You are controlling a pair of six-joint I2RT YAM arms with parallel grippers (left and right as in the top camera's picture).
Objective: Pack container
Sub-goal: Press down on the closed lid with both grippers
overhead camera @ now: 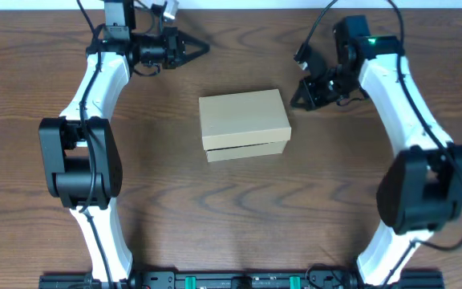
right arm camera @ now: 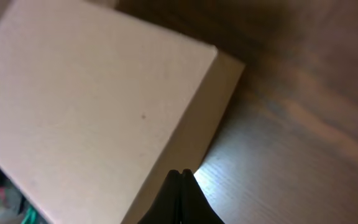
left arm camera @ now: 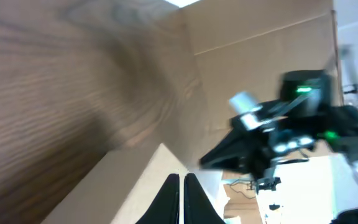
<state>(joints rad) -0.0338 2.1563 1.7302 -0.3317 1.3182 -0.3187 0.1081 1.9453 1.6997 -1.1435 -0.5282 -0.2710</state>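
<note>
left gripper (left arm camera: pixel 181 186), right gripper (right arm camera: pixel 180 182) pinched closed; smooth rectangular cardboard container (overhead camera: pixel 244 123).

A plain tan cardboard box (overhead camera: pixel 243 120) sits near the middle of the dark wood tabletop (overhead camera: pixel 215 217), its flap lid down and the whole thing turned slightly askew. Neither arm touches it. The left claw (overhead camera: pixel 199 50) lies beyond the box's far left corner, pointing right, its jaws drawn together to a point and empty. The right claw (overhead camera: pixel 297 102) hangs just beside the box's far right corner, angled down toward it, also pinched closed on nothing. A green light (overhead camera: pixel 371 42) glows on the right arm.
</note>
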